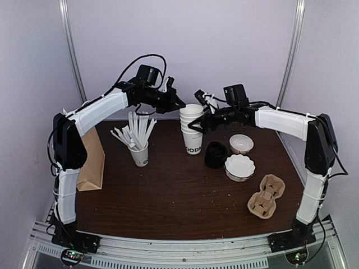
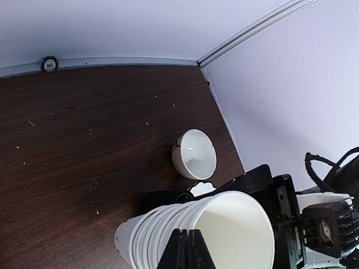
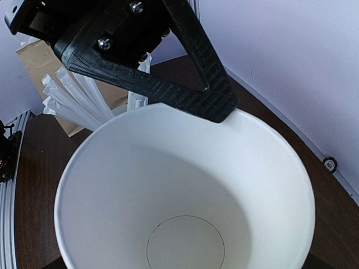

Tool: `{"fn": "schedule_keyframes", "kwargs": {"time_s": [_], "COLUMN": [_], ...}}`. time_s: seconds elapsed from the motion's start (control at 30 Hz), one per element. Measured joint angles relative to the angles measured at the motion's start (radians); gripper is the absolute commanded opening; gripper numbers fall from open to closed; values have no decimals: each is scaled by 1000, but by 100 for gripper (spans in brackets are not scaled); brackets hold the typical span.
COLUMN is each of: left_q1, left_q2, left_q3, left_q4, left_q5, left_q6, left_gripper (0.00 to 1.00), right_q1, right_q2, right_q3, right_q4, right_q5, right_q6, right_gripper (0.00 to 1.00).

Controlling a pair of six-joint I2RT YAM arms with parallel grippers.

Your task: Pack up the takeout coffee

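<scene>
Fingers pressed together on left gripper (image 2: 188,235), tip at top rim of cup stack (image 1: 192,134); right gripper (image 1: 200,125) beside stack (its finger spread: wide).

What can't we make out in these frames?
- Left gripper tip at the rim: pinching or only touching, unclear in either wrist view.
- Black lids: left wrist view, mostly behind cup stack.
</scene>
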Motion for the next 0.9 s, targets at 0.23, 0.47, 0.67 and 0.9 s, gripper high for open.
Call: {"fn": "schedule_keyframes", "kwargs": {"time_s": [0.23,0.47,0.67,0.9], "left_q1": [1,2,14,24], "left_q2": [-7,-41,-56,-56], "left_q3": [2,-1,-6,-10], "left_q4": [-33,-106,-138,-138], "left_q5": [-32,-53,-15,5], "left_q6": [16,39,39,42], "left_gripper": [0,0,0,40], "right_q1": [3,19,20,18], "right_q2": [15,16,16,18], "right_q3": [-9,-37,-57,-59], "right_q4": [32,74,106,119], "right_q5": [20,17,4,-22], "right_q6": [-9,-87,-168,-63], "right_gripper": [73,77,77,77]}}
